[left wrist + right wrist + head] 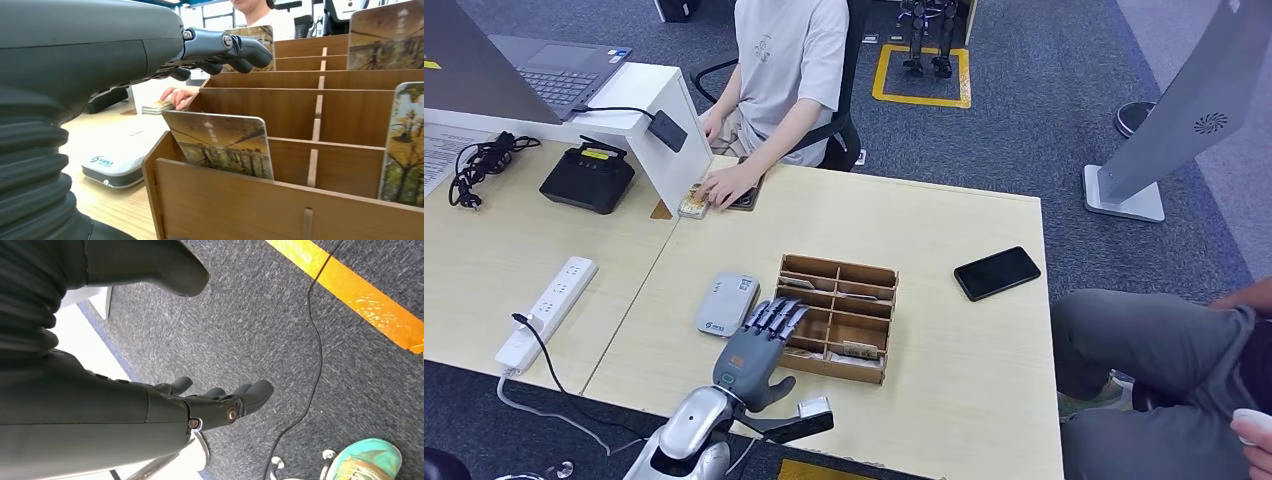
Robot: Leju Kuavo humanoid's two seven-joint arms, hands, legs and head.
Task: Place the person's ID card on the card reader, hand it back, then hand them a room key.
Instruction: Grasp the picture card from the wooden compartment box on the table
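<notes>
My left hand (759, 340) hovers with its fingers stretched over the near left corner of the wooden card box (836, 316) and holds nothing. In the left wrist view its fingers (225, 47) reach above the box's dividers (280, 107), where room key cards (220, 142) with a tree picture stand in the slots. The grey-white card reader (727, 303) lies flat just left of the box and nothing is on it. Across the table a person's hand (726, 184) rests on a small stack of cards (692, 203). My right hand (215, 402) hangs open over the carpet.
A black phone (996, 272) lies right of the box. A white power strip (546, 310), a black device (589, 178) and a laptop (554, 70) on a white stand occupy the left. A second person's legs (1154, 365) sit at the table's right edge.
</notes>
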